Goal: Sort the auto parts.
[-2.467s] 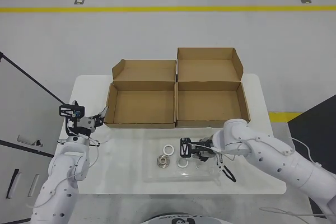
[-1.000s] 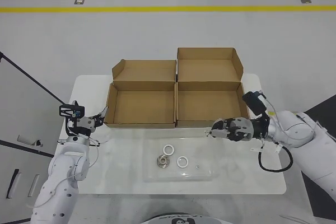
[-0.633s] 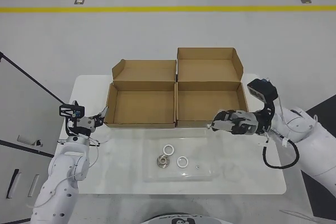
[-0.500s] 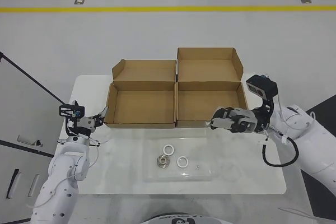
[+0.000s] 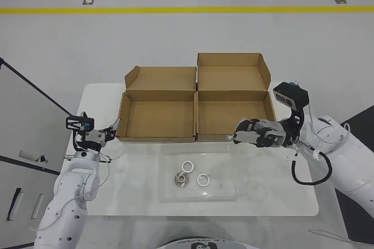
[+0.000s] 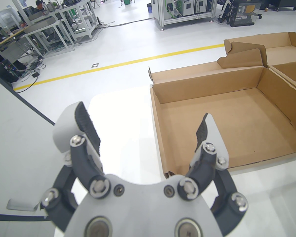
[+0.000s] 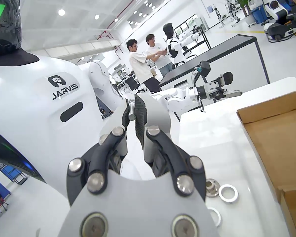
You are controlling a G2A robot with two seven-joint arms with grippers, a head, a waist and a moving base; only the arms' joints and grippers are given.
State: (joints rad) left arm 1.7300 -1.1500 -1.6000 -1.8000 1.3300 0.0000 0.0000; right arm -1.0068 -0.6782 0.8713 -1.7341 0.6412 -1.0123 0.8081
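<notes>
My right gripper (image 5: 237, 136) hovers at the front wall of the right cardboard box (image 5: 234, 132), shut on a small metal pin (image 7: 131, 110) held between its pads. On the white table lie two pale rings (image 5: 189, 166) (image 5: 203, 180), a flanged metal bushing (image 5: 181, 180) and a tiny part (image 5: 219, 184). The bushing (image 7: 210, 190) and a ring (image 7: 228, 193) also appear below my right gripper (image 7: 132, 107). My left gripper (image 6: 143, 112) stands open and empty at the left box's (image 6: 207, 82) outer corner, seen from above as the left gripper (image 5: 114, 129).
Two open cardboard boxes sit side by side at the back, the left box (image 5: 159, 136) with its lid flap up. A clear plastic tray (image 5: 240, 193) lies flat near the table's front edge. The other arm's gripper (image 7: 227, 93) shows far off.
My right gripper rose from the loose parts in the plastic tray and swung to the right box's front wall with the pin. In the last half second it barely shifted. The left arm stayed put.
</notes>
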